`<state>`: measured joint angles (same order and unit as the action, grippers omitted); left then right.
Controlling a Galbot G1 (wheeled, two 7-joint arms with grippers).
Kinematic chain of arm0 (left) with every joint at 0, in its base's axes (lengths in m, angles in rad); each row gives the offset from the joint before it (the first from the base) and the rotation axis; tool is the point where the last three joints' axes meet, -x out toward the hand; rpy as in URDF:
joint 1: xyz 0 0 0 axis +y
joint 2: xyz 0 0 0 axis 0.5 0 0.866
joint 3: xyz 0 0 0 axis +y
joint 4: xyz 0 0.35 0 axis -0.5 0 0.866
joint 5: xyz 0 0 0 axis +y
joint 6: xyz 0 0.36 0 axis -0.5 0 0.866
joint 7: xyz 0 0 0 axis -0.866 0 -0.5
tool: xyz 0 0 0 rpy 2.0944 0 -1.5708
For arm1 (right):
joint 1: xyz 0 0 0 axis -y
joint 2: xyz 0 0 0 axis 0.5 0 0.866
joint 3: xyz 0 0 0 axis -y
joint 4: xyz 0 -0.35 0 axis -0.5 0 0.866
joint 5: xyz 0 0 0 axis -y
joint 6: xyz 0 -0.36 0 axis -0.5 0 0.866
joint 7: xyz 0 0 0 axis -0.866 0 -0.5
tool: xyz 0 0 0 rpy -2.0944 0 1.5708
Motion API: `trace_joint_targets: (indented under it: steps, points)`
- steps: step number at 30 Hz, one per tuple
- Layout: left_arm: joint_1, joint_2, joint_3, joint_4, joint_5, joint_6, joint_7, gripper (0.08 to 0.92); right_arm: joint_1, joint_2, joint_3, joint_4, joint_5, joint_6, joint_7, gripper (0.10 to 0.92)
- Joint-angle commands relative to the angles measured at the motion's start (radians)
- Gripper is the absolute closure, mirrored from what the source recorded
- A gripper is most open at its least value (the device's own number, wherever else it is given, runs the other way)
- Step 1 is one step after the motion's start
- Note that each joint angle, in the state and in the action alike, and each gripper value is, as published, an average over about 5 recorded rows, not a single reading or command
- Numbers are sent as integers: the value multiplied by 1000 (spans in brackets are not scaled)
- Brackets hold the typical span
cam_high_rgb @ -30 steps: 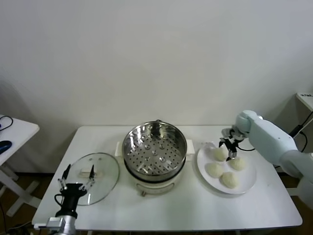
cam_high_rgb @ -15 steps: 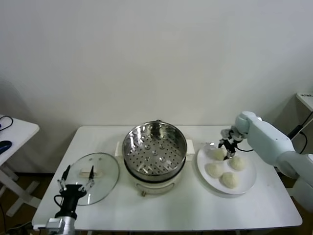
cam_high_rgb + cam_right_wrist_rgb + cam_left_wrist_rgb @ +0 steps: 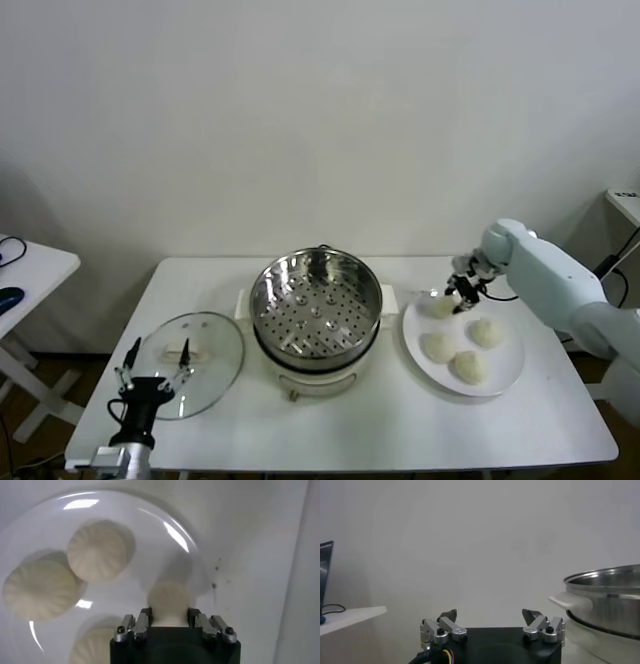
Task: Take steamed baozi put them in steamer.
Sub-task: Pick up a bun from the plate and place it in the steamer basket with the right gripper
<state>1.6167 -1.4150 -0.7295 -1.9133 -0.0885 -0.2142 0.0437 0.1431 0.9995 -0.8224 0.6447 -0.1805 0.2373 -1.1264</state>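
Because the steamer (image 3: 316, 312) stands uncovered at the middle of the tabletop (image 3: 400, 420), its perforated tray bare, we judge it is waiting to receive buns and that none has gone in yet. Its glass lid (image 3: 190, 350) lies flat on the tabletop to our left, close beside the pot, which keeps the opening free for loading from above. Three steamed baozi (image 3: 440, 347) lie on the white plate (image 3: 505, 375) just beside the steamer on our right, grouped near one another. A fourth bun (image 3: 169, 602) sits between the fingers of our right pincer (image 3: 466, 295), which is closed on its two sides; in the right wrist view the plate shows below and beyond that bun, and we judge it just raised off the plate's far edge, though we cannot tell for sure whether it is clear. Our right arm reaches in from the right side, its pale forearm sloping down toward the plate and the wrist bent so the pincer points downward. Our left pincer (image 3: 492, 619) waits raised at the near left of the tabletop, by the lid, with its fingers spread wide and holding nothing. To our mind the carry across to the steamer comes next.
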Motion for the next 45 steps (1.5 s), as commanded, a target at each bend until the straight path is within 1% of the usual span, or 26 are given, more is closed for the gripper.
trace_joint_targets:
  steps: [1, 8, 13, 15, 20, 27, 36, 40, 45]
  points:
    - [1, 1, 1, -1, 2, 0, 1, 177, 103, -22, -84, 103, 56, 15, -1, 533]
    - [-3, -1, 4, -3, 10, 6, 1, 177, 318, -70, -242, 359, 181, 42, -9, 520]
    - [-2, 0, 6, -7, 16, 9, 3, 177, 463, -54, -330, 528, 223, 82, -8, 508]
    - [-1, 0, 6, -10, 18, 11, 7, 177, 495, -33, -339, 573, 189, 120, -8, 508]
    - [2, 11, 18, -19, 23, 16, 9, 177, 493, 49, -304, 635, 18, 221, -5, 507]
    - [3, 31, 28, -28, 29, 24, 5, 177, 421, 195, -287, 627, -67, 233, -3, 508]
    - [4, 26, 36, -52, 40, 43, 8, 177, 300, 355, -274, 496, -170, 286, 9, 508]
    - [2, 31, 33, -59, 39, 51, 8, 177, 264, 399, -259, 434, -225, 315, 13, 505]
    - [4, 32, 31, -58, 37, 51, 8, 177, 227, 416, -258, 375, -272, 330, 15, 505]
